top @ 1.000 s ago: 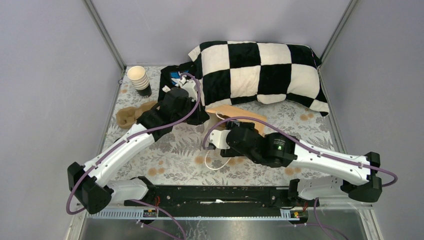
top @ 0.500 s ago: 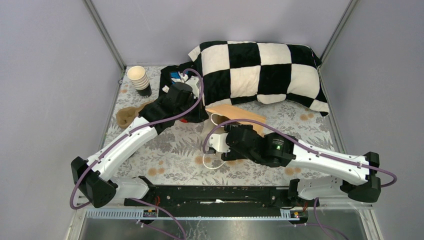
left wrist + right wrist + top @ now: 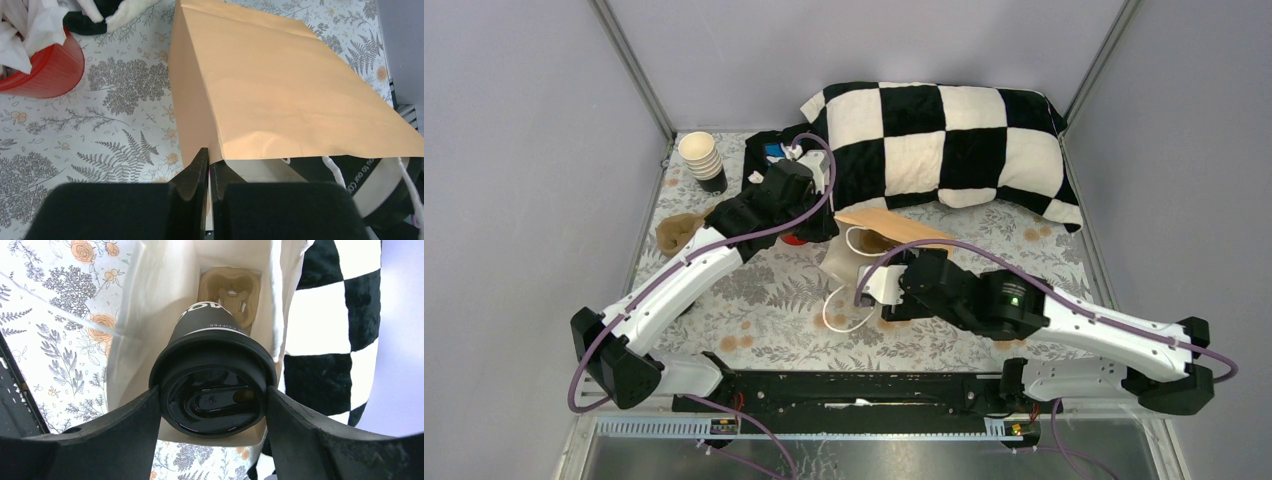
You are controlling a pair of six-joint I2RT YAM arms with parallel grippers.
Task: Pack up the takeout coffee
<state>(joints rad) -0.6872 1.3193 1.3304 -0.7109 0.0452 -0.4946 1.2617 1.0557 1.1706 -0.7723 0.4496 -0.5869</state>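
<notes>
The right gripper (image 3: 214, 401) holds the coffee (image 3: 215, 365) by its black lid (image 3: 215, 402), one finger on each side. The coffee is tipped on its side. Its long way runs along the bag (image 3: 150, 305). The lid faces back at the gripper and the bottom points deep into the bag, at the brown cup tray (image 3: 230, 285) at the far end. The coffee sits in the mouth of the bag, with its bottom part inside and white bag walls on both sides.

The left gripper (image 3: 209, 162) is pinched closed on the edge of the bag by its mouth. The bag is held tilted over the flowery table (image 3: 100, 125). A red cup (image 3: 42, 67) stands near the bag's far corner. A black and white pillow (image 3: 944, 140) lies behind the bag.
</notes>
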